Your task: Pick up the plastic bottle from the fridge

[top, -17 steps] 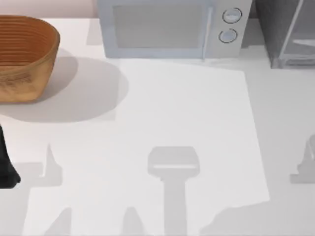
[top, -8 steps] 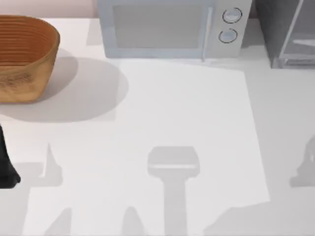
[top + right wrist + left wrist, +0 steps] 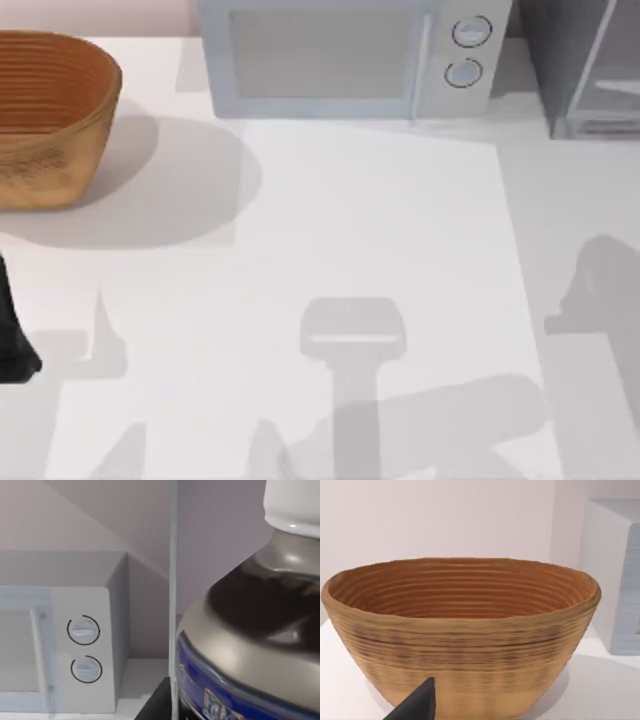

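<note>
Left arm [image 3: 14, 335]: a matte black link at the top view's left edge, narrow above and widening to a rounded lower end, with no markings, cables or screws discernible. Left gripper's fingertip [image 3: 415, 706]: a dark charcoal wedge tapering to a blunt point, its surface smooth and faintly lit along one face. Right gripper's finger [image 3: 156, 702]: a plain black angular piece with a straight slanted edge, unmarked, at the lower border of the right wrist view.
</note>
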